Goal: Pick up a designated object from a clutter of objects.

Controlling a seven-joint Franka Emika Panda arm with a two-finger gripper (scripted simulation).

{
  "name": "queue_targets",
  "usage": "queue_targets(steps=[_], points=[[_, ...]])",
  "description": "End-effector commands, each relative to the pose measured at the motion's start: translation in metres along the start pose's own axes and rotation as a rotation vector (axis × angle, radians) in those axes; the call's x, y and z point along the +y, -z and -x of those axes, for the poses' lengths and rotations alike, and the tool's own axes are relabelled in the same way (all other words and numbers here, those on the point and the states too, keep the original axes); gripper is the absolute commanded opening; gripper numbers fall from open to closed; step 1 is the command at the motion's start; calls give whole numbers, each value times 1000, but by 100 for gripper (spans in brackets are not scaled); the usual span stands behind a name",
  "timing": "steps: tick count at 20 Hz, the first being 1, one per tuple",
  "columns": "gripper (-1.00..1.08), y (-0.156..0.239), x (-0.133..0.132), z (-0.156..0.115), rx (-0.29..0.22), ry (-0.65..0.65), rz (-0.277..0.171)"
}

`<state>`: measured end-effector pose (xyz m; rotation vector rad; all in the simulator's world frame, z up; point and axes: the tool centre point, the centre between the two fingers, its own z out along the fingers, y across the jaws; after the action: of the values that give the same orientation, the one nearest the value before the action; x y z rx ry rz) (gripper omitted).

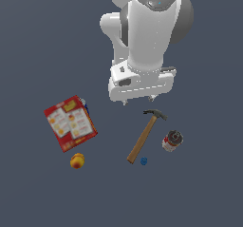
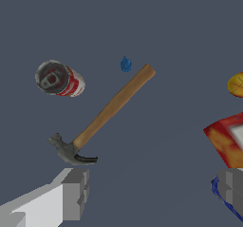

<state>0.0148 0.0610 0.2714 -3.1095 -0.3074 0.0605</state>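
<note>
Tool (image 2: 152,193) spread wide, holding nothing, above hammer (image 1: 144,137); can (image 1: 172,141) sits apart from hammer on counter (image 1: 199,193).

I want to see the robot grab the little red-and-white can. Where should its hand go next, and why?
Probably sideways toward the exterior view's right, until it is above the can. The open gripper hangs high near the hammer head, holding nothing, and the can lies past the hammer, apart from it. The wrist view shows the can off to one side, not between the fingers.
</note>
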Motion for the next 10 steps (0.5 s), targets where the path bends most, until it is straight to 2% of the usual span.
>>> queue_targets(steps=[1, 10], points=[[100, -12, -12, -13, 1, 55, 9], [100, -74, -79, -66, 12, 317, 34]])
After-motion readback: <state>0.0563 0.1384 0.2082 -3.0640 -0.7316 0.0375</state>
